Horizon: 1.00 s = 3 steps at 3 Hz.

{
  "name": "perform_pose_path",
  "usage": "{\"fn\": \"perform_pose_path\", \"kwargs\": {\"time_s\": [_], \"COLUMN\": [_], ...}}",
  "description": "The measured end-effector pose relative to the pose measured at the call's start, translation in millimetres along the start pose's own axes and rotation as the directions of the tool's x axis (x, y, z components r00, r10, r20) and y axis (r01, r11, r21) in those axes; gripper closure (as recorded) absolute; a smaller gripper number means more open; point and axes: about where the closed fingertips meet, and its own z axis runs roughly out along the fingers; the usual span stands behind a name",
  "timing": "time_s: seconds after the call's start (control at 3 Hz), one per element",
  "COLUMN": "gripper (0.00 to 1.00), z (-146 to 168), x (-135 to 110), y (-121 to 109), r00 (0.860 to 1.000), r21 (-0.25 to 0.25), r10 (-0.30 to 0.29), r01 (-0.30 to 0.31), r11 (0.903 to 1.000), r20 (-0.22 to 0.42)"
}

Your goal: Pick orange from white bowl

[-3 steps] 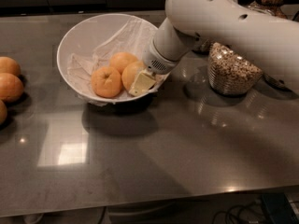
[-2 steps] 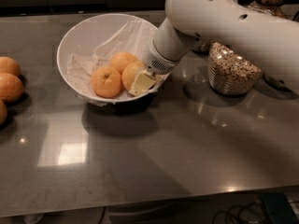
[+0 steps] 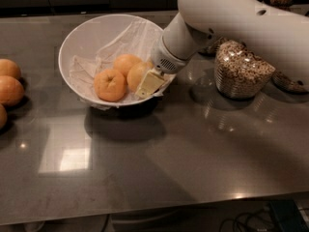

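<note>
The white bowl [image 3: 79,37] stands on the dark table at the back left, lined with a thin white sheet. It holds three fruits. A pale yellow-orange orange [image 3: 135,75] lies at the bowl's right side, with a similar one [image 3: 125,62] just behind it. A smaller, deeper-orange fruit with a stem dimple [image 3: 110,85] lies in front to the left. My gripper [image 3: 149,83] reaches down over the bowl's right rim and sits against the right side of the pale orange, partly covering it. The big white arm [image 3: 231,18] comes in from the upper right.
A glass jar of cereal [image 3: 240,71] stands right of the bowl under the arm, and another jar [image 3: 289,81] shows at the far right. Three loose oranges [image 3: 9,91] lie at the table's left edge. The table's front edge runs along the bottom.
</note>
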Motion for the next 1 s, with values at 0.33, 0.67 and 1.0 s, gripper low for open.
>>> {"fn": "perform_pose_path", "kwargs": {"time_s": [0.33, 0.67, 1.0], "gripper": [1.00, 1.00, 1.00], "z": [-32, -65, -93], "x": [-8, -20, -35], "y": [-8, -17, -27], "r00": [0.999, 0.997, 0.987], "r21": [0.050, 0.109, 0.150], "r10": [-0.013, -0.045, -0.101], "r01": [0.011, 0.038, 0.082], "r11": [0.9987, 0.9933, 0.9853], "r20": [0.040, 0.069, 0.124]}}
